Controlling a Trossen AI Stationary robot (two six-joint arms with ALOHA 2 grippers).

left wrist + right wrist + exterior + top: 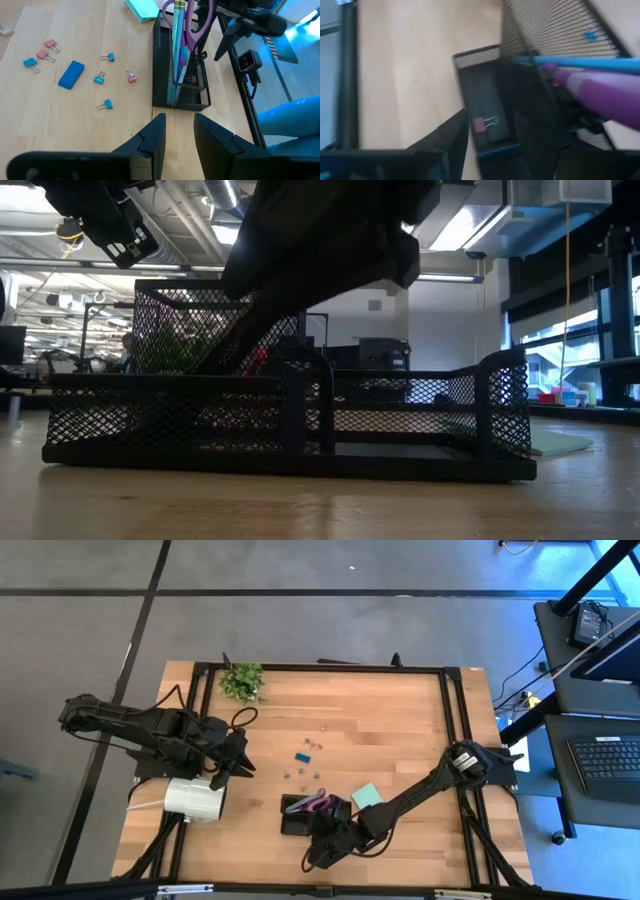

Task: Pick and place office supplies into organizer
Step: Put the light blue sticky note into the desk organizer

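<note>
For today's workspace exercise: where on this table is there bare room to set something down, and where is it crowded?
Free: bare wood right of the plant along the far edge, and between the white roll and organizer. Crowded: the scattered clips mid-table, and around the organizer, where the right gripper and sticky-note pad sit.

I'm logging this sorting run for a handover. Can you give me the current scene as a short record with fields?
organizer: black mesh tray, near table edge
already inside: purple-handled scissors and a blue pen upright in the tall section; pink clip in a low compartment
right gripper: open, over the low compartment
left gripper: open, empty, hovering aside
still loose: blue eraser, clips, sticky-note pad
</note>
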